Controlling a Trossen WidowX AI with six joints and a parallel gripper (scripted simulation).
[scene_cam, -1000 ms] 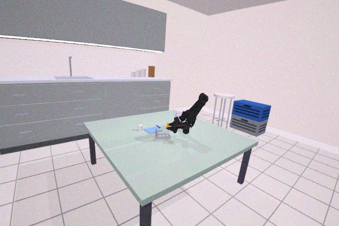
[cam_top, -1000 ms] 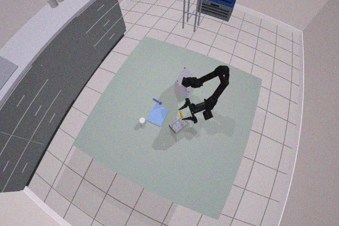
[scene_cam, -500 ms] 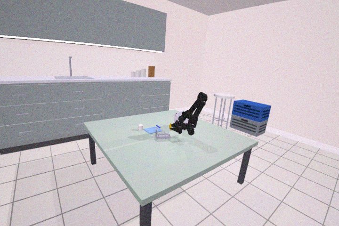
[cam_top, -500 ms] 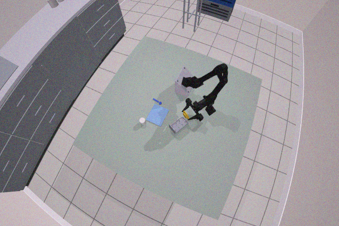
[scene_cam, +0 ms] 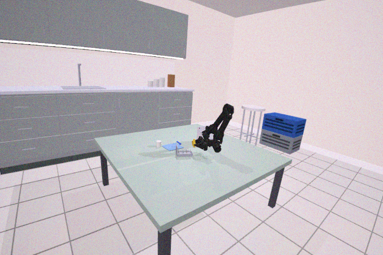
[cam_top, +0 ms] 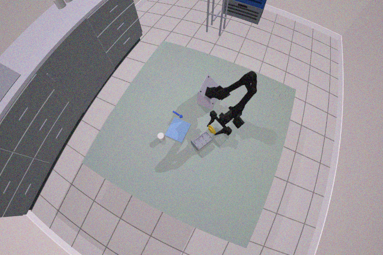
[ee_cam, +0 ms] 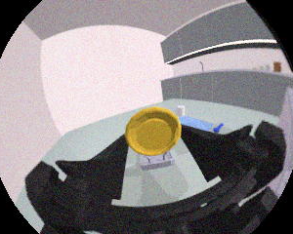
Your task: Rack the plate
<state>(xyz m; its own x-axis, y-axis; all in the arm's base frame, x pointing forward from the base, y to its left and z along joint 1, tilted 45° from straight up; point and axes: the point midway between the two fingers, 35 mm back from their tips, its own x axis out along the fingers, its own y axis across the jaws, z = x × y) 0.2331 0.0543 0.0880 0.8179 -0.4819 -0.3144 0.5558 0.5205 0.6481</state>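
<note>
My gripper (cam_top: 211, 129) (scene_cam: 194, 143) (ee_cam: 152, 132) is shut on the yellow plate (cam_top: 211, 129) (scene_cam: 193, 142) (ee_cam: 154, 133), one finger at each side of its rim. In the wrist view the plate's round face is turned toward the camera. The plate is held on edge, tilted a little, in the air above the table. The grey dish rack (cam_top: 201, 141) (scene_cam: 184, 153) (ee_cam: 156, 162) stands on the table, just beside and below the plate. In the wrist view the plate hides the rear part of the rack.
A blue cloth (cam_top: 177, 129) (scene_cam: 172, 146) (ee_cam: 196, 122) lies beyond the rack, with a blue brush-like tool (cam_top: 177, 114) (scene_cam: 178, 142) (ee_cam: 218, 128) near its edge. A white cup (cam_top: 160, 135) (scene_cam: 158, 143) (ee_cam: 181, 110) stands beside the cloth. A pale panel (cam_top: 206, 100) stands by the arm's base.
</note>
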